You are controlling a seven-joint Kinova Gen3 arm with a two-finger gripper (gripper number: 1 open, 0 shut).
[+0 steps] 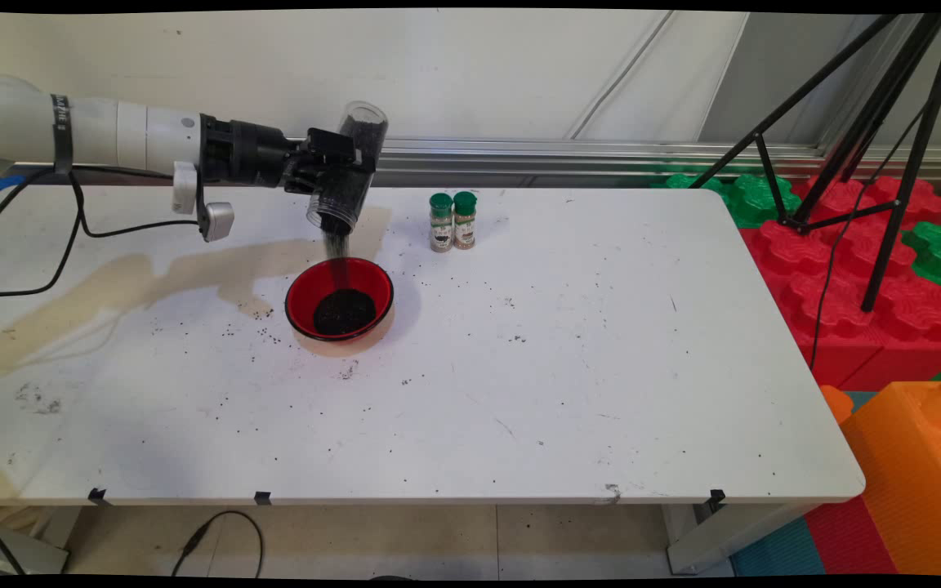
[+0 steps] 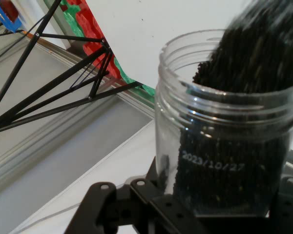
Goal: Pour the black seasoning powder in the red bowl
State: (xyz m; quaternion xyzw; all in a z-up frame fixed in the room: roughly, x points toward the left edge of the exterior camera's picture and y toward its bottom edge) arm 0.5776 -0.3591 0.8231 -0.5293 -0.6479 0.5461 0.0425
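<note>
One clear jar (image 1: 350,167) of dark grains is clamped in the hand (image 1: 338,169), long axis steeply tilted, mouth pointing down over the red bowl (image 1: 340,299) on the surface (image 1: 560,367). Grains stream into the bowl. Two spice bottles (image 1: 452,221) stand nearby.

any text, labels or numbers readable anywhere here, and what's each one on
"2023/10/27": printed on the wall of the clear plastic jar of dark grains, seen in the hand view.
Labels on the two green-capped spice bottles: too small to read.
Lettering on the black band around the white arm: too small to read.
No other text shows on the red bowl or the table.
</note>
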